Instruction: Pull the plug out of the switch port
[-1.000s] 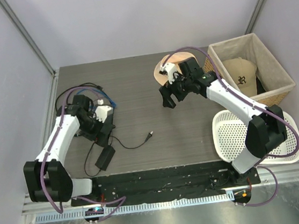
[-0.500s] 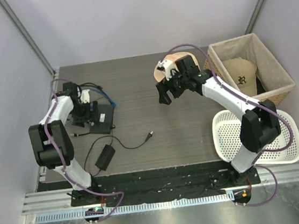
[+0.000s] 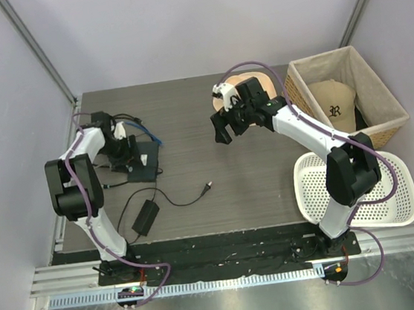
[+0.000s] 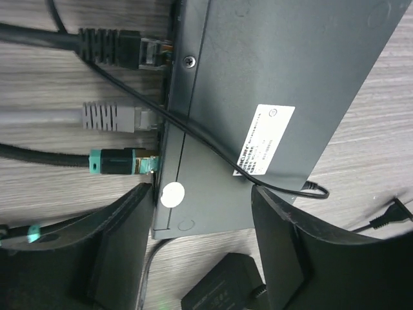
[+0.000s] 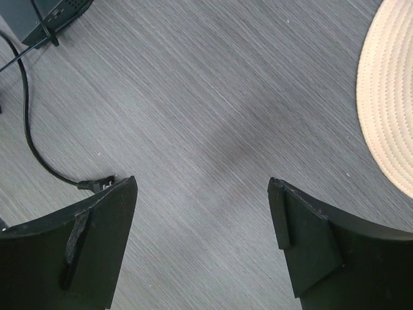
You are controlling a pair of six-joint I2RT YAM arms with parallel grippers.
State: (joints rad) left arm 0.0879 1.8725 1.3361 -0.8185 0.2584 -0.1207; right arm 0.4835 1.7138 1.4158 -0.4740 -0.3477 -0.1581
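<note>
Left gripper [image 4: 201, 194]: opened wide, nothing held, poised over the flat black rectangular switch box [image 4: 271, 77].
Switch port [image 4: 168, 90]: set along the box's left edge, where black, grey and teal-booted plugs [image 4: 119, 161] are seated; the plug of the bright-blue cable [image 3: 147, 134] cannot be told among them.
Right gripper [image 5: 201, 187]: opened wide, nothing held.

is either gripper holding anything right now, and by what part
Nothing is held. The left gripper is open above the flat black rectangular switch box; the right gripper is open over the dark wood-grain table.
</note>
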